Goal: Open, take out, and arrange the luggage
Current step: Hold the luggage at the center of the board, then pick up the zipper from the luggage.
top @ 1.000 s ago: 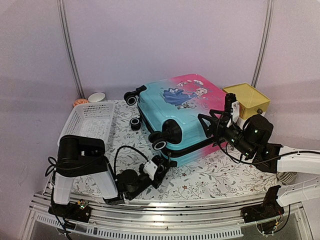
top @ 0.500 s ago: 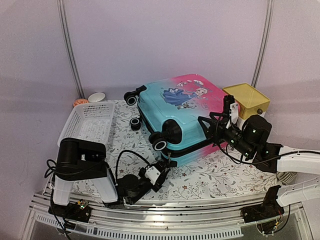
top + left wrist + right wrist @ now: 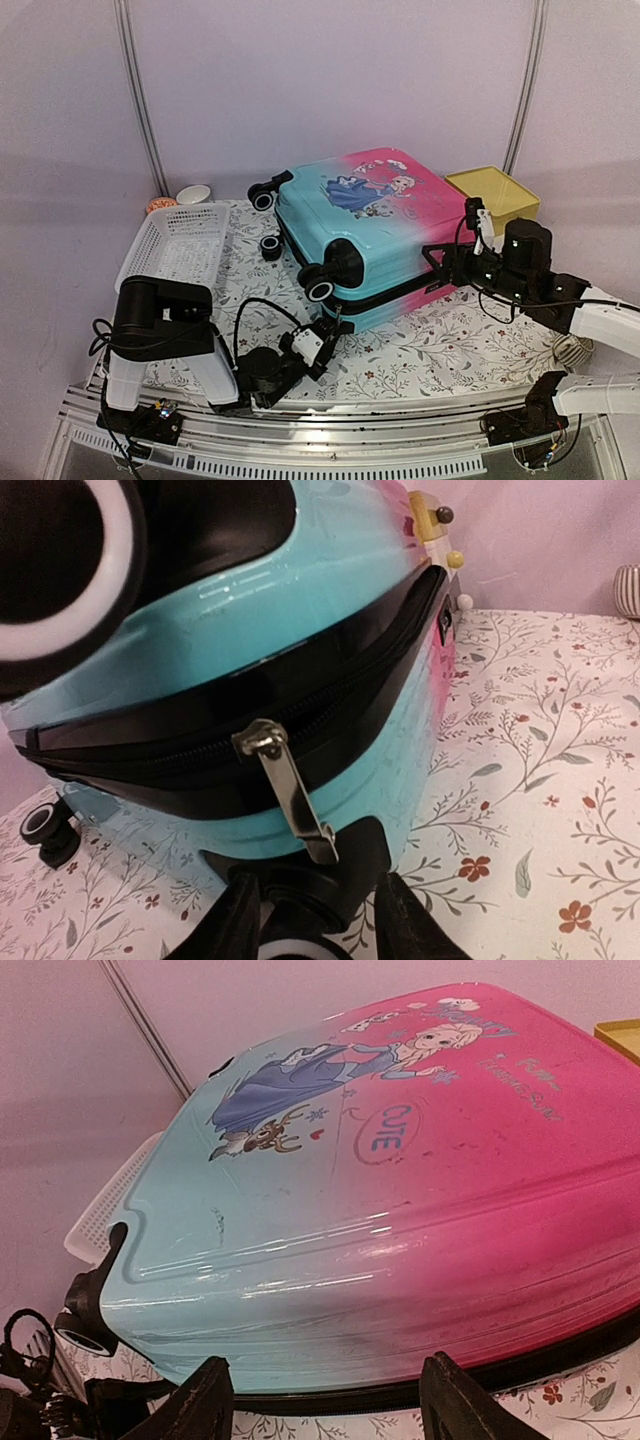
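L claw sits low on the floral-cloth desk, fingers apart just below the hanging metal zip pull, nothing gripped, prob. lining up to drag it round. The pink-to-turquoise hard-shell kid's suitcase lies print-up mid-desk, zipped shut. R claw, fingers wide and empty, faces its pink side, likely to steady it. The white perforated plastic basket sits far left, presumably for contents.

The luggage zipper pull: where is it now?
In the left wrist view the zipper pull hangs from the black zipper band at the turquoise corner, just above the left claw.
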`<state>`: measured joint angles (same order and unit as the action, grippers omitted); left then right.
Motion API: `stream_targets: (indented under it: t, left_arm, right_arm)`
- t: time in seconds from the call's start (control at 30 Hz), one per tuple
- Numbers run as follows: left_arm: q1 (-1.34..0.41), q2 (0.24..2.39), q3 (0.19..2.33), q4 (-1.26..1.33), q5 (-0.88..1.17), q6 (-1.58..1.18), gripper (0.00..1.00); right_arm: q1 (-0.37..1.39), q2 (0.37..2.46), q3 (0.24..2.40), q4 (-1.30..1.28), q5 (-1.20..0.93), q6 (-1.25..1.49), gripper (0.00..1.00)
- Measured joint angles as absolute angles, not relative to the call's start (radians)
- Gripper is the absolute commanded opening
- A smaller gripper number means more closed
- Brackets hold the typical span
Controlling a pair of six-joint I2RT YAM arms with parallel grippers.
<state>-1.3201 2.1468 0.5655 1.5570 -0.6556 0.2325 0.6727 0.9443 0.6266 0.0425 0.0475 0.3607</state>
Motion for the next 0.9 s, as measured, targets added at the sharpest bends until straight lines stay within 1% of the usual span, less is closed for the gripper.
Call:
stream_targets:
  t: [0.17,0.33,0.43,0.57,0.73,0.9]
  left_arm:
    - [-1.32,2.147,0.599,1.557,-0.683,0.225,0.4]
    - [-1.32,2.147,0.627,1.557,-0.699,0.224,0.39]
    - [-1.32,2.148,0.659,1.557,-0.72,0.231,0.33]
    - [-1.32,2.156,0.691,1.557,-0.756,0.243,0.23]
    - [-1.32,2.159,0.699,1.558,-0.804,0.249,0.01]
    - [-1.322,2.16,0.699,1.558,-0.825,0.254,0.0]
  right_arm:
    - [0.651,0.914,0.583,0.04,-0.053,0.44,0.64]
    - [0.651,1.019,0.557,0.111,-0.138,0.505,0.62]
    - [0.651,1.084,0.557,0.166,-0.174,0.532,0.62]
    - [0.651,1.098,0.555,0.221,-0.197,0.553,0.62]
    - [0.651,1.073,0.545,0.266,-0.197,0.558,0.62]
    - [0.651,1.048,0.543,0.278,-0.196,0.553,0.61]
